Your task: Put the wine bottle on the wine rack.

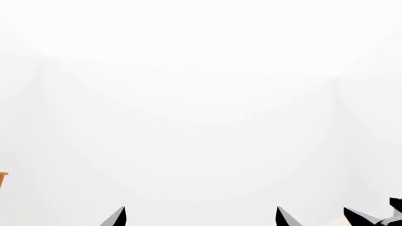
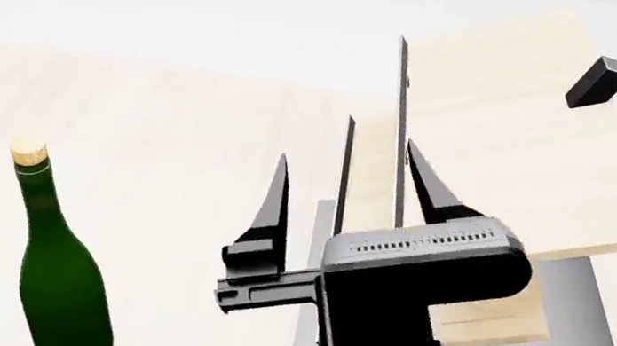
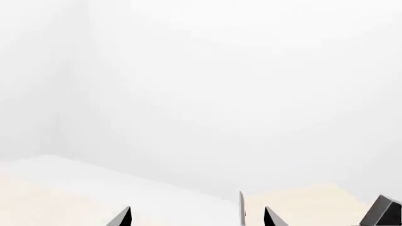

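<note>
- The wine bottle [image 2: 66, 275] is standing upright on the pale wood table [image 2: 170, 137], at the lower left of the head view, with its cork top pointing straight up.
- The wine rack [image 2: 503, 154] is sitting to the right of it, well apart, showing 2 slanted boards on a grey base.
- 1 gripper is showing in the head view; judging by the rack edge seen in the right wrist view, it is probably the right gripper [image 2: 350, 178], and it is hanging in front of the rack with its fingers spread and nothing between them.
- The left gripper [image 1: 201, 216] is also showing parted tips with nothing between them (mostly blank wall beyond).
- The bottle is lying leftward of that spread gripper, its long axis vertical, so a sideways approach to the body looks called for; which arm is nearer I cannot tell.
</note>
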Controlling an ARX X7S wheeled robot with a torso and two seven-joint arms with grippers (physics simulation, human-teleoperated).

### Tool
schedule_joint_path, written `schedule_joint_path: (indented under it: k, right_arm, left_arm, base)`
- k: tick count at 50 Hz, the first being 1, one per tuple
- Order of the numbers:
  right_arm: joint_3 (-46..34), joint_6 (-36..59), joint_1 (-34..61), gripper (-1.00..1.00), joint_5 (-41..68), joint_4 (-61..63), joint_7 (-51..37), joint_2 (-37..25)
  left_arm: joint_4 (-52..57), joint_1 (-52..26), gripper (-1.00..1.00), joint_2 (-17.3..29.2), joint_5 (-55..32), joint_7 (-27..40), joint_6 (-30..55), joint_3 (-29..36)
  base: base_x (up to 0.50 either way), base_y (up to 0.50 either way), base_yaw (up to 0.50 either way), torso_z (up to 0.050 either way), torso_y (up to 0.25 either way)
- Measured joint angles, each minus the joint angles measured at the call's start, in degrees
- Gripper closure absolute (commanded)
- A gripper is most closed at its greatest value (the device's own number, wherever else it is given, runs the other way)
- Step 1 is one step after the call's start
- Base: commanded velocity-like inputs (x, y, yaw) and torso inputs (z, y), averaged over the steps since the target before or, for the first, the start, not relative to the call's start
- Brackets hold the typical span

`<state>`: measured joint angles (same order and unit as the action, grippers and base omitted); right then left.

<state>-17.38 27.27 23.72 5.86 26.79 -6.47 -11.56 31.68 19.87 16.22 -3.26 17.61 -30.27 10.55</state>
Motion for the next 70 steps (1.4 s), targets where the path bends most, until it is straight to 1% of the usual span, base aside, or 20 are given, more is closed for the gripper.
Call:
schedule_joint_path:
  k: [18, 25, 31, 37, 44, 60, 70]
  right_arm:
    - [0.78, 25.60, 18.00, -1.00, 19.87, -6.69, 19.48, -2.02]
    - [0.78, 31.80, 22.87, -1.00, 25.32, -10.31, 24.75, -1.88]
    - [-0.02, 35.28, 26.73, -1.00, 28.03, -14.60, 27.96, -1.11]
    - [-1.41, 36.65, 29.61, -1.00, 29.14, -18.90, 30.11, 0.09]
    - [-3.39, 35.99, 32.15, -1.00, 28.92, -24.87, 32.00, 1.81]
    - [-8.12, 30.08, 34.96, -1.00, 26.51, -36.46, 34.14, 6.32]
    - [-9.99, 27.85, 36.18, -1.00, 26.84, -40.38, 34.17, 8.79]
  left_arm:
    - [-0.18, -0.57, -1.00, 0.34, 0.02, 0.49, 0.70, 0.32]
    - [-0.46, -0.75, -1.00, 0.44, 0.08, 0.66, 0.69, 0.46]
    - [-0.67, -0.86, -1.00, 0.56, 0.05, 0.81, 0.62, 0.54]
    - [-0.70, -0.90, -1.00, 0.67, 0.09, 0.98, 0.67, 0.65]
    - [-0.71, -0.96, -1.00, 0.81, 0.10, 1.14, 0.77, 0.78]
    - [-0.61, -1.12, -1.00, 1.18, 0.04, 1.47, 1.11, 1.11]
    - [-0.61, -1.22, -1.00, 1.37, 0.01, 1.65, 1.23, 1.33]
  base:
    - [0.00, 0.00, 0.00, 0.000, 0.000]
    - [0.00, 0.00, 0.00, 0.000, 0.000]
    - [0.00, 0.00, 0.00, 0.000, 0.000]
    - [0.00, 0.00, 0.00, 0.000, 0.000]
    - [0.00, 0.00, 0.00, 0.000, 0.000]
    - [0.00, 0.00, 0.00, 0.000, 0.000]
    - [0.00, 0.00, 0.00, 0.000, 0.000]
